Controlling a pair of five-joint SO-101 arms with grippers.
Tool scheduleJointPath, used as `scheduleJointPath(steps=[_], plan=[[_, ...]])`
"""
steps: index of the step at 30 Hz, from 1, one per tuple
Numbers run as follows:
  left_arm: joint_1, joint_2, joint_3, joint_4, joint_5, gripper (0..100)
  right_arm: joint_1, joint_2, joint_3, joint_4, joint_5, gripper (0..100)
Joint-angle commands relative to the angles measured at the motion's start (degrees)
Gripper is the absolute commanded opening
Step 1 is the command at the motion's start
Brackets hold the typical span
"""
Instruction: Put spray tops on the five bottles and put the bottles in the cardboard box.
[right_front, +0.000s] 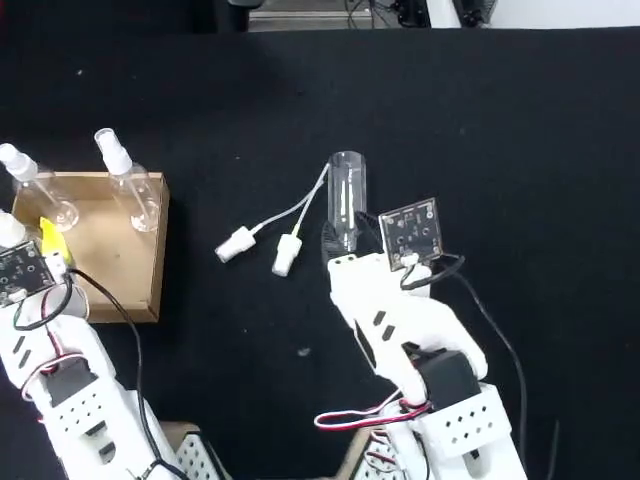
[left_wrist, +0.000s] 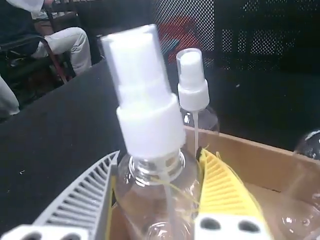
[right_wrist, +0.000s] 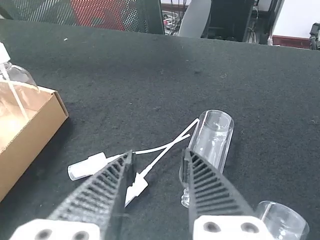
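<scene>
left pincer (left_wrist: 159, 154): clamped on a clear bottle (left_wrist: 150, 210) just below its white spray top (left_wrist: 145, 100), with the grey finger (left_wrist: 85, 195) on one side of the neck and the yellow finger (left_wrist: 222, 195) on the other. in the high view this pincer sits at the left edge of the frame, over the lower left part of the cardboard box (right_front: 110, 260). cannot tell whether the held bottle's base rests on the box floor.

box contents: two more bottles stand upright inside, each with a white spray top fitted. the far-left capped bottle (right_front: 35, 195) is in the box's upper left corner. the far-right capped bottle (right_front: 135, 200) is in the upper right corner, close to the right wall.

right pincer (right_wrist: 157, 152): partly open and holding nothing, its dark ribbed fingers spread above the bench (right_front: 500, 120). in the high view it sits at mid-frame, at the lower end of the uncapped bottle (right_front: 347, 195). that bottle lies on its side on the black bench, its length running toward the top of the frame. in the right wrist view it lies just outside one finger.

left of that bottle lie the left loose spray top (right_front: 236, 244) and the right loose spray top (right_front: 287, 254), side by side and well apart from the box. their thin dip tubes (right_front: 300, 210) run up and to the right, converging at the bottle's upper end.

a clear round-ended piece (right_wrist: 280, 220) lies near the right pincer's base. cannot tell whether it is another bottle.
</scene>
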Motion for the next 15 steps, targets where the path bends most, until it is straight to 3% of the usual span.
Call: scheduleJointPath(steps=[1, 10, 15], plan=[[0.6, 0.3, -2.0, -1.8, -0.8, 3, -0.3, -0.7, -0.3, -1.6, 0.4, 12.8], [0.2, 8.3, -7.6, -2.3, -0.9, 3, -0.3, -0.7, -0.3, -1.6, 0.4, 12.8], [0.1, 16.0, -8.3, -11.3, -1.1, 3, -0.3, -0.7, -0.3, -1.6, 0.4, 12.8]])
